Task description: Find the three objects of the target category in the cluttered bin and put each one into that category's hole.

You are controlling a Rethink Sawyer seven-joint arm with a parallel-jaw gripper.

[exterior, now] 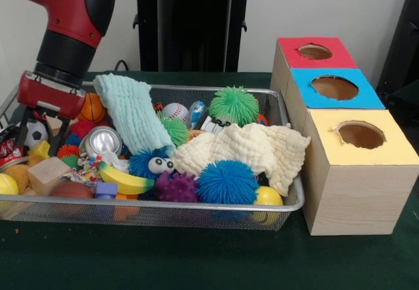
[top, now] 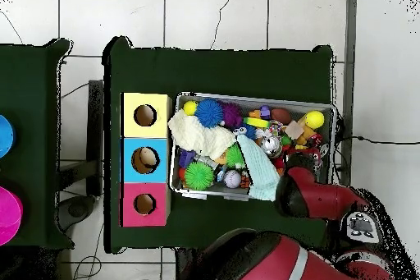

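A wire mesh bin [exterior: 288, 206] [top: 331, 111] holds mixed clutter. It contains a blue spiky ball [exterior: 227, 181], a green spiky ball [exterior: 234, 105], a purple spiky ball [exterior: 177, 188], a baseball [exterior: 175, 112], a basketball [exterior: 92, 107], a toy banana [exterior: 124, 180], a silver can [exterior: 103, 140] and wooden blocks [exterior: 47, 173]. A teal cloth [exterior: 134, 110] and a cream cloth [exterior: 252, 150] lie over other items. My gripper [exterior: 44, 133] is down in the bin's left end, open, with a small wooden piece [exterior: 54, 125] between its fingers. In the overhead view the arm [top: 308, 195] hides the gripper.
Three wooden boxes stand in a row right of the bin, with red [exterior: 315, 52], blue [exterior: 335, 88] and yellow [exterior: 361, 135] tops, each with a round hole. From above, something pale shows inside the blue box's hole [top: 145, 159]. A black stand [exterior: 190, 21] rises behind the bin.
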